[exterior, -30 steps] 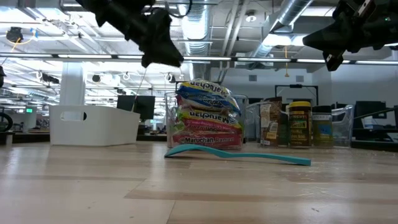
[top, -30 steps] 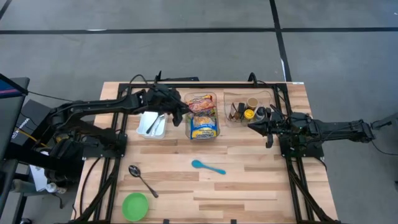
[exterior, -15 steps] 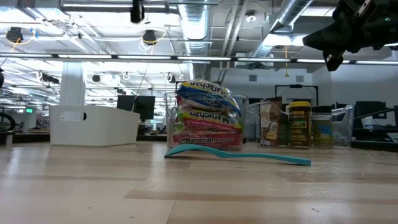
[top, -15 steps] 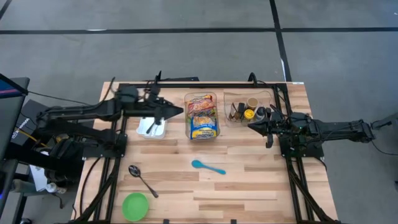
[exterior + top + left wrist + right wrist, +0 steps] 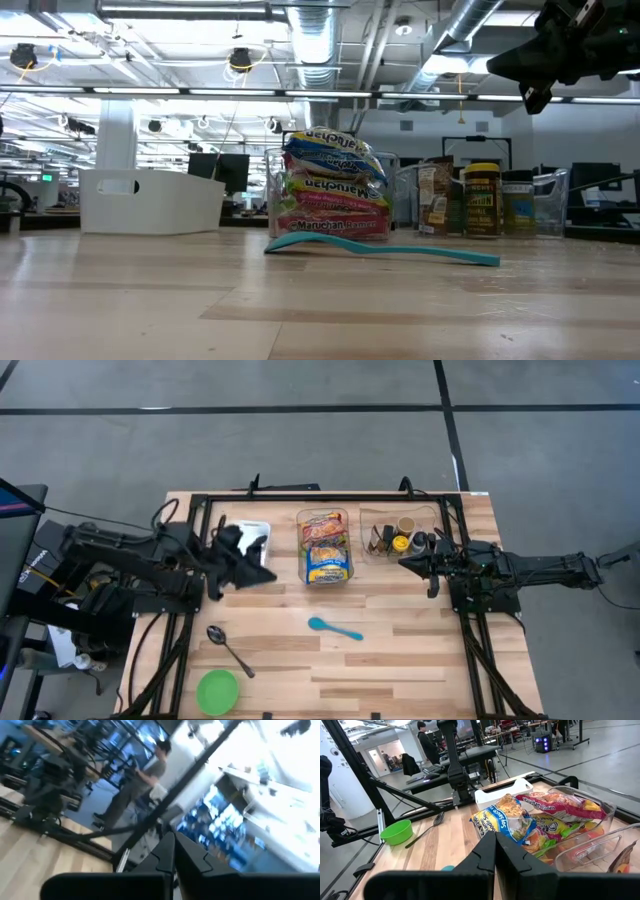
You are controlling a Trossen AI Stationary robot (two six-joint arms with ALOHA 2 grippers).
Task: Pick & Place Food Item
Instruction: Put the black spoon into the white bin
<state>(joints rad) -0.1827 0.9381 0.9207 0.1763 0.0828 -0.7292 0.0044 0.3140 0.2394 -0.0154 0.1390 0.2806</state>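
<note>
Several ramen noodle packets (image 5: 325, 547) lie piled in a clear bin (image 5: 346, 520) at the table's far middle; they also show in the low view (image 5: 330, 185) and the right wrist view (image 5: 520, 820). My left gripper (image 5: 268, 572) hovers shut and empty, raised above the table just near-side of the white bin (image 5: 255, 532); its fingers (image 5: 172, 855) point roughly level. My right gripper (image 5: 405, 563) waits shut and empty in the air, right of the noodle bin and pointing toward it.
A clear bin of spice jars (image 5: 400, 532) stands at the far right. A teal spoon (image 5: 335, 628) lies mid-table, a metal spoon (image 5: 230, 650) and a green bowl (image 5: 217, 691) at the near left. A person (image 5: 142, 780) stands beyond the table.
My left gripper has drawn back from the noodle bin's left edge toward the table's left and near side, passing over the white bin. It has risen out of the low view and tipped up toward level. The noodle packets stay as they were.
</note>
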